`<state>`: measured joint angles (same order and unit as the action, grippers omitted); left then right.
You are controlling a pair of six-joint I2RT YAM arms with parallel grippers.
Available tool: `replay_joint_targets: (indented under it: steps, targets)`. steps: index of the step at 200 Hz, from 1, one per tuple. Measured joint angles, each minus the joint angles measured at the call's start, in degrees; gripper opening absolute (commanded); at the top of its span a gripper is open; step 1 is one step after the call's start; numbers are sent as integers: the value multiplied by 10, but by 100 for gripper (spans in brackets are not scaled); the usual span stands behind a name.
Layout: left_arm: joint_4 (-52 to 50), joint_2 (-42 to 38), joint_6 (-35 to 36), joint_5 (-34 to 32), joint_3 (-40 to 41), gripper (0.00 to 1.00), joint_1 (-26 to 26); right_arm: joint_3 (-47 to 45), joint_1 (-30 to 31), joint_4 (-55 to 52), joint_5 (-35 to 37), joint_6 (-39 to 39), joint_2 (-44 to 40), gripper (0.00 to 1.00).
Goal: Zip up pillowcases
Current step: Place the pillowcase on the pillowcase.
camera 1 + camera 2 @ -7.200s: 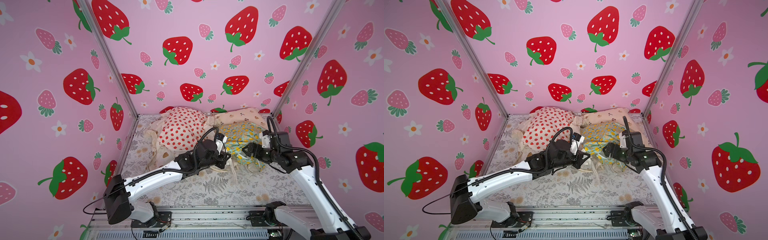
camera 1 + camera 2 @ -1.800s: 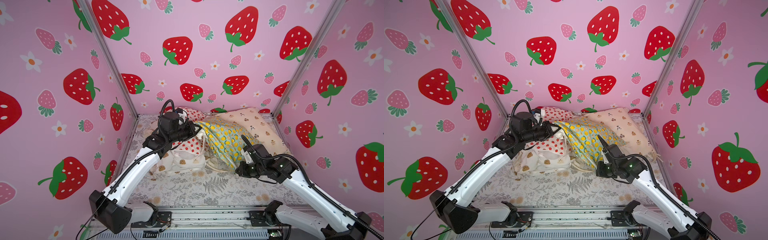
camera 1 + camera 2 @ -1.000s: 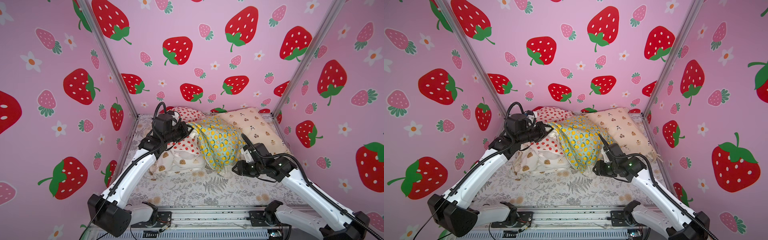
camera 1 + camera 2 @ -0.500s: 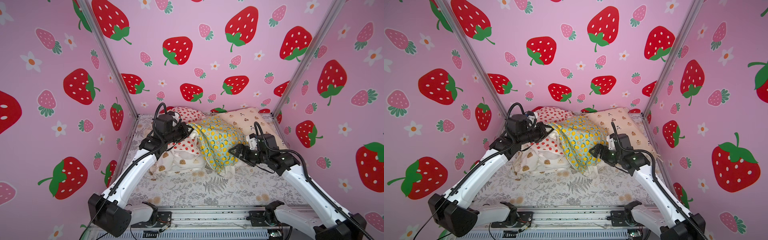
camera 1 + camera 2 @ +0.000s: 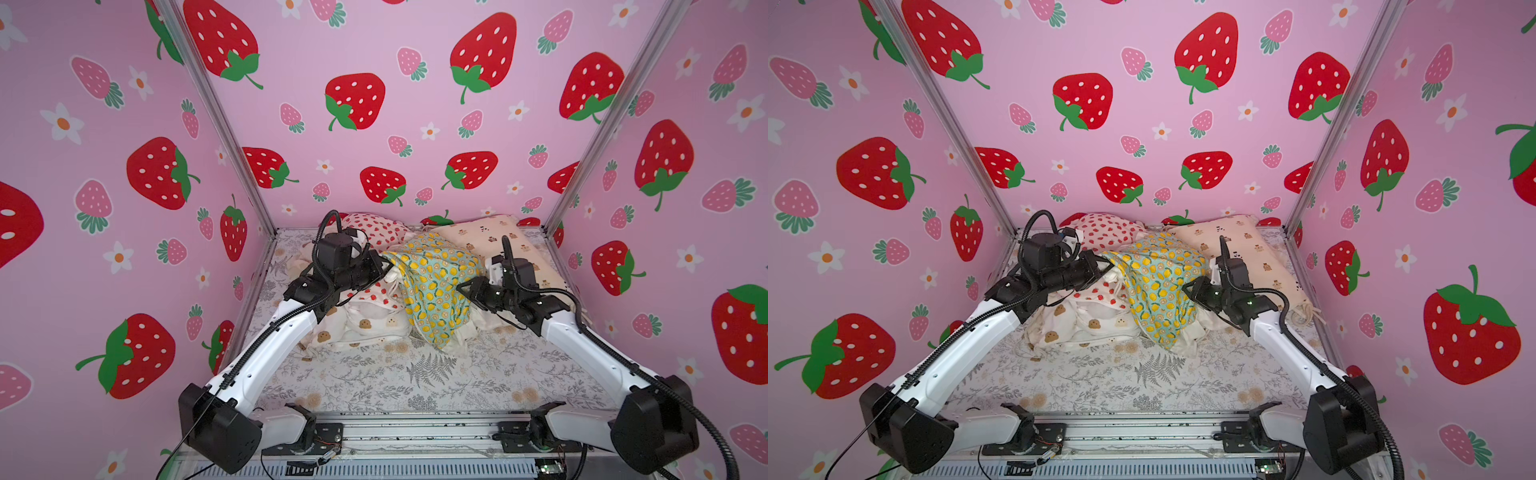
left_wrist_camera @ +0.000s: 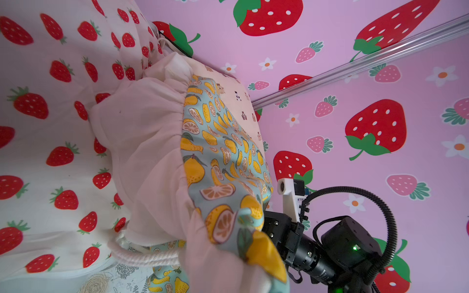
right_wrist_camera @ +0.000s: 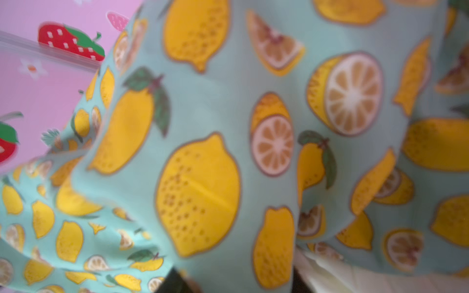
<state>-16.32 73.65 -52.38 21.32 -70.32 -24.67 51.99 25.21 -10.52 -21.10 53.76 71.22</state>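
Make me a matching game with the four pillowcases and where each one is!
Things:
1. lemon pillowcase
2. bear pillowcase
3. strawberry pillowcase
4. cookie pillowcase

Places:
A. lowest, nearest the front, on the fern sheet
B. flat at the back, by the right arm
C. raised in the middle, between both arms
D. at the back, behind the left arm

Pairs: 1-C, 2-B, 3-D, 4-A.

lemon pillowcase (image 5: pixel 432 286): matt cloth | left arm (image 5: pixel 274 345): glossy plastic | corner post (image 5: pixel 223 124): brushed metal
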Motion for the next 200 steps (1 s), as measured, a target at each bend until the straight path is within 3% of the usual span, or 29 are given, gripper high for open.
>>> replay_joint_targets:
  steps: [23, 48, 88, 132, 168, 194, 200]
  targets:
    - [7, 0, -5, 11, 0, 0, -3, 14, 0, -5, 25, -19, -24, 0]
    - [21, 0, -16, 13, -11, 0, -25, 77, -1, -42, 68, -50, -50, 0]
    - [63, 9, -16, 1, -62, 0, -98, 259, -25, -142, 157, -140, -65, 0]
    - [160, 86, 20, -52, -100, 0, -197, 439, -85, -234, 208, -237, -30, 0]
    - [216, 220, 61, -107, -119, 0, -242, 374, -146, -243, 227, -268, -23, 0]
    - [226, 334, 72, -128, -137, 0, -267, 273, -165, -244, 230, -271, 3, 20]
    - [223, 354, 72, -130, -137, 7, -270, 250, -169, -244, 230, -271, 12, 24]
